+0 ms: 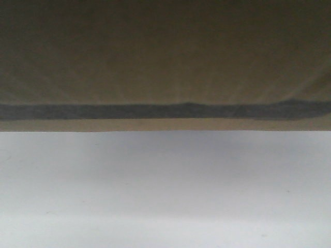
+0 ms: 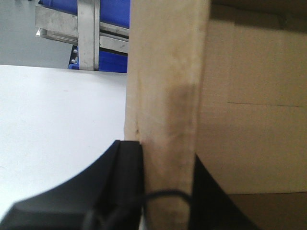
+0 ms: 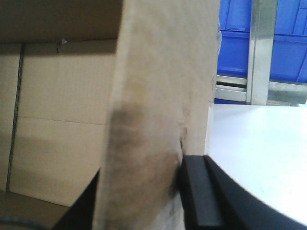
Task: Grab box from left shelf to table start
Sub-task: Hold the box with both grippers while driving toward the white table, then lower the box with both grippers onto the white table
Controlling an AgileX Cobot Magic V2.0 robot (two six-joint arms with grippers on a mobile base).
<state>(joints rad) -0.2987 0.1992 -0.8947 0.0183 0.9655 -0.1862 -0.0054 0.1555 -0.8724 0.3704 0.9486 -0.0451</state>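
Observation:
The brown cardboard box [image 1: 165, 57] fills the upper half of the front view, with a dark band [image 1: 165, 111] near its lower edge. That edge meets the white table [image 1: 165, 191]; whether it touches is unclear. In the left wrist view, my left gripper [image 2: 165, 158] is shut on an upright wall of the box [image 2: 165, 72], one black finger [image 2: 127, 182] outside and one inside. My right gripper [image 3: 144, 167] is likewise shut on the opposite box wall [image 3: 163, 72], its outer finger [image 3: 199, 191] over the table [image 3: 259, 153].
Beyond the table's far edge stands a silver metal shelf frame [image 2: 88, 33] [image 3: 261, 52] holding blue bins [image 2: 112, 9] [image 3: 288, 48]. The box's inner walls [image 2: 259, 96] [image 3: 62, 120] show beside each gripper. A grey floor patch [image 2: 19, 38] lies past the table.

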